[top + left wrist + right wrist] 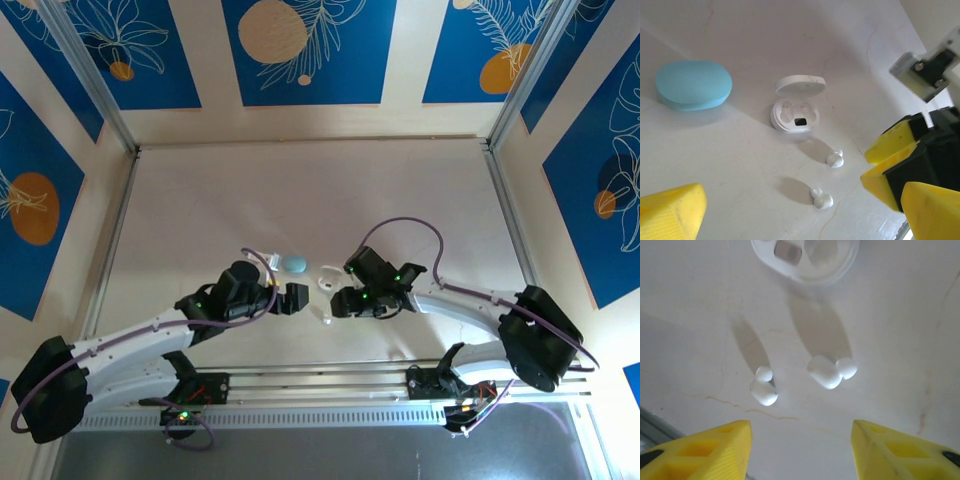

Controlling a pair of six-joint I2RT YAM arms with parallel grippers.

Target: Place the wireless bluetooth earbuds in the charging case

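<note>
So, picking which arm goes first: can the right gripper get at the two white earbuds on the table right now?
Probably yes: the right gripper is open, and both white earbuds lie on the table just ahead of its fingers, nothing between. The open white case sits beyond them.

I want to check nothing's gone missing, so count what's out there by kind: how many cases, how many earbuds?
Cases: 2, the closed blue case and the open white case
Earbuds: 2, both white and loose, the earbud nearer the white case and the earbud farther from it
Total: 4
</note>
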